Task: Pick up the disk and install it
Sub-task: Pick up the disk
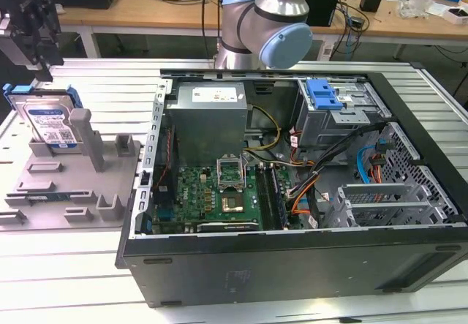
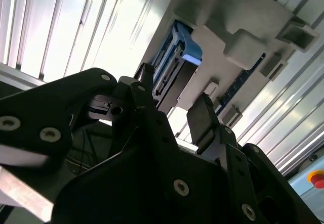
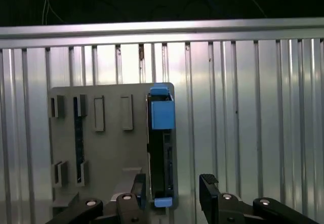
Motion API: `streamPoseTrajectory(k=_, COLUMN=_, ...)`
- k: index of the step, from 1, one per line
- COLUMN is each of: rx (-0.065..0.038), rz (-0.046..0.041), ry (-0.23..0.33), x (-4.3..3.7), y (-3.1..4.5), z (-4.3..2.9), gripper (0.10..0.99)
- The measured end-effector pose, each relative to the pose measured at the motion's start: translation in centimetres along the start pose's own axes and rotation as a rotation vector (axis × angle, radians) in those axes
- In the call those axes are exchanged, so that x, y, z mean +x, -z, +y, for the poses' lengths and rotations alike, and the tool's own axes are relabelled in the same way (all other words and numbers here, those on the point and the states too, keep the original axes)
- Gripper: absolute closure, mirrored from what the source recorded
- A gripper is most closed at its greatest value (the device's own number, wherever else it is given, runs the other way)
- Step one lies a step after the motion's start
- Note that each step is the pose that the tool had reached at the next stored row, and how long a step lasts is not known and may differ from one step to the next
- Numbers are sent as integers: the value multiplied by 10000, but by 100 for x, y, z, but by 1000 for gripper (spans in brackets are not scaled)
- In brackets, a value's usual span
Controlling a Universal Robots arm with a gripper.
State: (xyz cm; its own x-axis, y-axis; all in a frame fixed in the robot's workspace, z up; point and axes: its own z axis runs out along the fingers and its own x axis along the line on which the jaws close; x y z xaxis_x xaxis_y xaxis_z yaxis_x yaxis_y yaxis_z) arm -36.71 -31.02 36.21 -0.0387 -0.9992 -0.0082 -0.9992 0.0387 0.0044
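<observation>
In the exterior view the disk (image 1: 45, 123) stands on edge in the grey holder (image 1: 69, 192), on the slatted table (image 1: 73, 280) at the exterior view's left. Its labelled face is upright and turned toward the camera, and its top edge runs level, along the slats. The gripper (image 1: 38, 53) hangs just above it, pointing down. The arm (image 1: 267, 17) rises behind the open computer case (image 1: 292, 258).

In the first wrist view, looking straight down, the disk (image 3: 162, 153) is a narrow strip parallel to the slats, with blue rail at both ends. The gripper (image 3: 173, 193) is spread wider than the strip, its 2 fingers (image 3: 207, 186) apart from the disk and holding nothing.

In the second wrist view the fingers (image 2: 201, 118) are parted, with the disk (image 2: 174, 64) beyond the gap, upright in the holder (image 2: 238, 27).
</observation>
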Motion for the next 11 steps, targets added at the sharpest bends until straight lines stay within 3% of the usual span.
streamPoseTrajectory(k=6, rx=-1, rz=0, ry=64, x=8, y=-28, z=204, gripper=545)
streamPoseTrajectory(k=11, rx=-2, rz=1, ry=335, x=13, y=-58, z=316, gripper=545)
